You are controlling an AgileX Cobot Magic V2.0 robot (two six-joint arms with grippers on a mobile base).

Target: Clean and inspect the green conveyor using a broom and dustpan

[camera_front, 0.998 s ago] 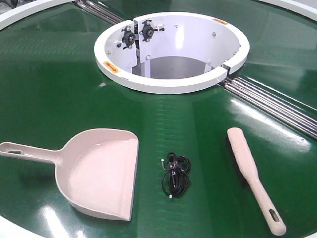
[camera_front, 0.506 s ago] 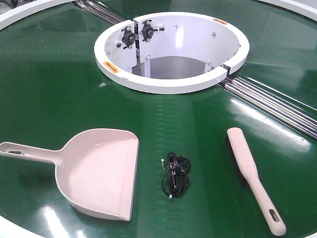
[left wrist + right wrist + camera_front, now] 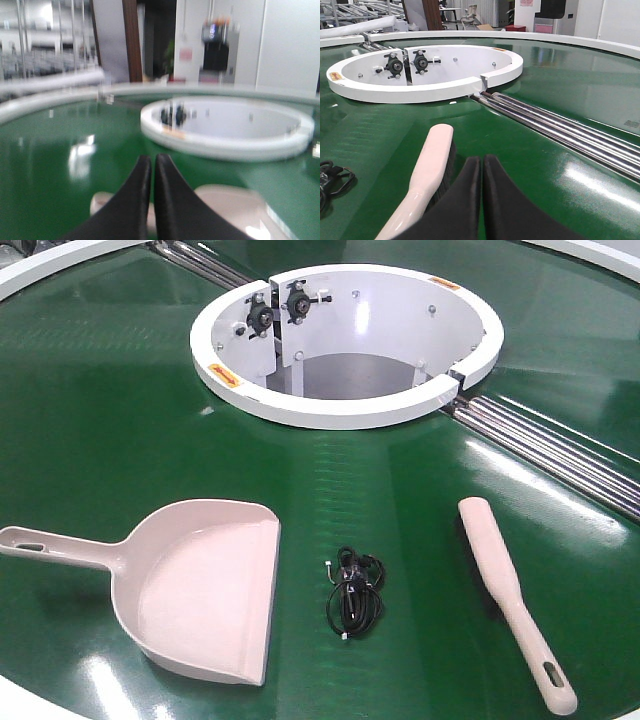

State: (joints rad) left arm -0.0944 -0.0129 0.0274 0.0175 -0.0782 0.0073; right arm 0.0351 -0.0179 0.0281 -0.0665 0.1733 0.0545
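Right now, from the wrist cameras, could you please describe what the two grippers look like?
The left gripper and the right gripper each show two smooth black fingers that taper to narrow, rounded tips. No cables or markings are visible on them.

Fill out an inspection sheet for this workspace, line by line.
Surface: green conveyor is glossy with glare patches; no loose dust can be made out.
Job's things: dustpan lies flat on the left, handle pointing left; broom lies flat on the right, handle towards the camera. Neither is held.
Clutter: coiled black cable lies between dustpan and broom, touching neither.
Pincers: left pincer is shut and empty, short of the dustpan in a blurred view; right pincer is shut and empty, beside the broom.
Cables: nothing seen besides that coil.
Surroundings: white ring housing at the belt's centre; steel rollers at the seam.
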